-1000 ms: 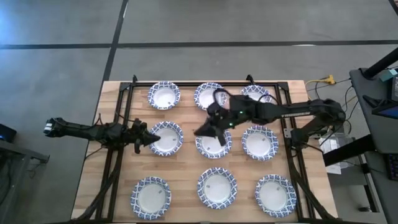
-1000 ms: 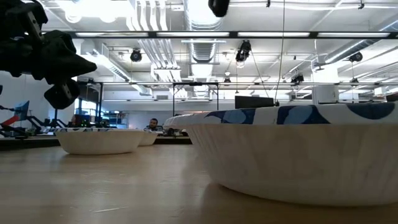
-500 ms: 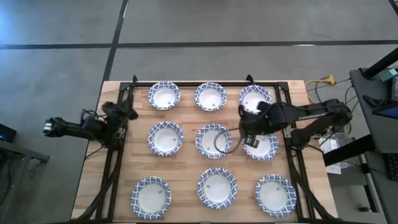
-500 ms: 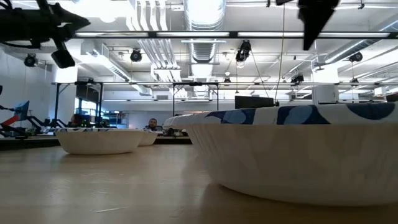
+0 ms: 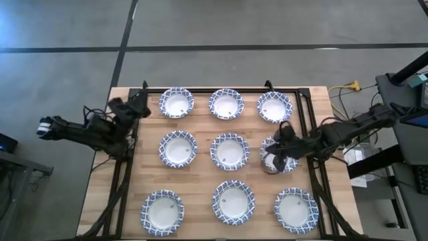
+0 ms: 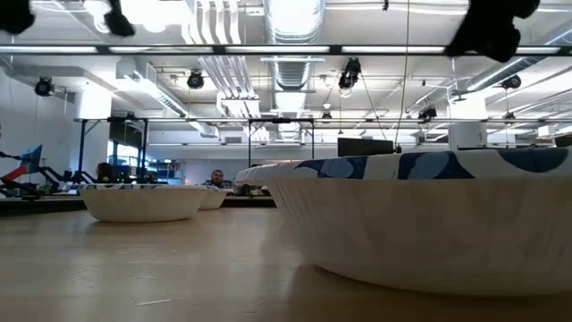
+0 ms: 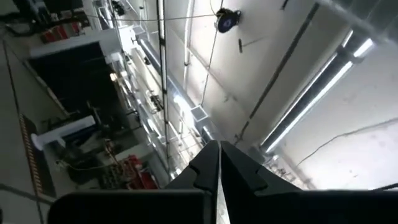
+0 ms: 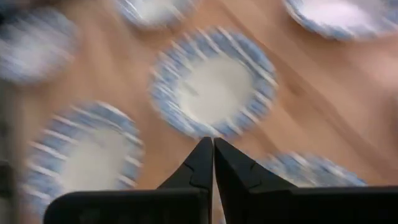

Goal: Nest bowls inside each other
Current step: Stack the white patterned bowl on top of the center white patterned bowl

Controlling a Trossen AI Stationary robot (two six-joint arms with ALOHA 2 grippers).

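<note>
Several bowls, white inside with blue-and-white lattice rims, stand apart in three rows on the wooden table (image 5: 200, 174), each on its base; the centre bowl (image 5: 229, 151) is one. My left gripper (image 5: 138, 102) is shut at the table's left edge beside the far-left bowl (image 5: 176, 103), tipped upward at the ceiling (image 7: 219, 144). My right gripper (image 8: 213, 140) is shut and slants downward above the right bowl of the middle row (image 5: 286, 161), partly hiding it. The low view shows a near bowl (image 6: 429, 224), a farther one (image 6: 143, 201), and dark arm parts along the top.
Black frame rails run along the table's left side (image 5: 124, 174), right side (image 5: 313, 181) and far edge (image 5: 221, 89). Cables (image 5: 349, 87) and equipment (image 5: 401, 100) lie past the right edge. A person (image 6: 220, 179) sits far behind in the room.
My left gripper has risen from beside the left bowl of the middle row, drawn back to the table's left edge and tipped upward. My right gripper has pulled back from over the centre bowl toward the right edge, sinking a little and tipping downward. Both have stayed shut; no bowl has moved.
</note>
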